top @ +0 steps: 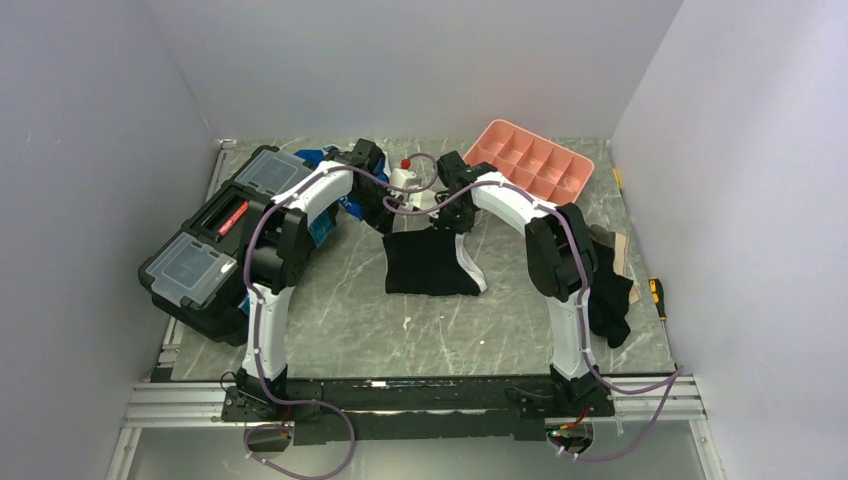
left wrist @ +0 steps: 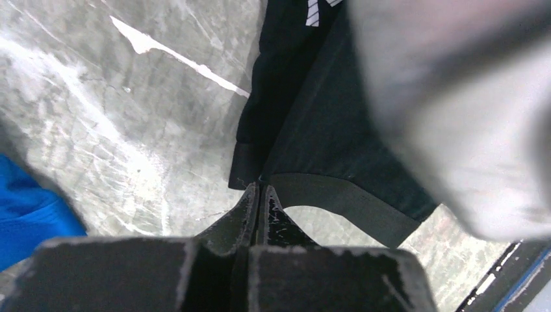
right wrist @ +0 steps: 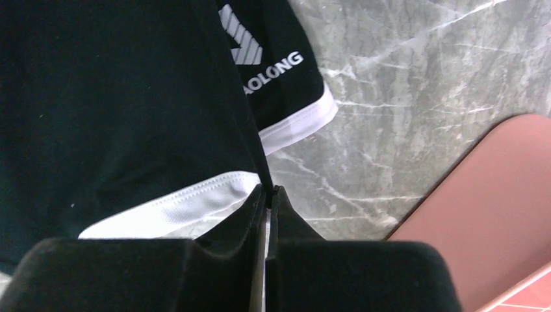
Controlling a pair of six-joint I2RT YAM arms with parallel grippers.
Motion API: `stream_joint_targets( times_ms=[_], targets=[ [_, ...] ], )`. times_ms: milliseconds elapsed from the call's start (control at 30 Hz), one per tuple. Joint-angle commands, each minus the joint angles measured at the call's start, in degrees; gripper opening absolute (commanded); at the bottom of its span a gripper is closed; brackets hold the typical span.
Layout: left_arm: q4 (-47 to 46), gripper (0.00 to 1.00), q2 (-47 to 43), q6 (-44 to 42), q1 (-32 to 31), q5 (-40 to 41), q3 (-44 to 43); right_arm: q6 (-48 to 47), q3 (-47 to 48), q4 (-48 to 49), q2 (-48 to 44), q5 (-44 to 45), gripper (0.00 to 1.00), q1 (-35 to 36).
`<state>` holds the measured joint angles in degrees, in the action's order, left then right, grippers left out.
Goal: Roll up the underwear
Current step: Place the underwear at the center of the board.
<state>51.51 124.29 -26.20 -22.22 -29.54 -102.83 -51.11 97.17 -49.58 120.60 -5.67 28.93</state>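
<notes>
In the middle of the table [top: 340,320] the underwear [top: 428,265] lies mostly flat, black with a white-edged hem and white lettering. No roll is formed yet, so nearly all the rolling looks left to do. At its far edge the left gripper [left wrist: 260,190] and right gripper [right wrist: 268,194] each pinch tight on a corner of it, with the pink tray [top: 530,160] beyond.

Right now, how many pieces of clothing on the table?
3: the underwear mid-table, a dark garment right of the right arm, a blue garment behind the left arm; more may be hidden.
</notes>
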Motion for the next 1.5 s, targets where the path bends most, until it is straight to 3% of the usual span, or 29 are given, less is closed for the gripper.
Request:
stream_joint_targets(
  times_ms=[0,967,1167,1467],
  targets=[
    [-1.5,0.0,-0.28,0.09,-0.9,-0.87,-0.1,-0.49,3.82,3.9,1.51,4.93,0.06,-0.54],
    [-5.26,0.02,-4.66,3.98,-0.9,6.8,7.82,2.34,5.39,10.05,2.01,4.51,0.21,0.05],
    [-5.48,0.16,-4.39,4.9,-0.9,8.18,7.84,4.05,4.3,12.79,1.0,5.52,0.29,-0.02],
    [-8.44,0.49,-7.02,7.39,-0.9,10.12,9.8,6.82,-1.83,16.67,-5.67,8.28,0.4,-1.15]
  ],
)
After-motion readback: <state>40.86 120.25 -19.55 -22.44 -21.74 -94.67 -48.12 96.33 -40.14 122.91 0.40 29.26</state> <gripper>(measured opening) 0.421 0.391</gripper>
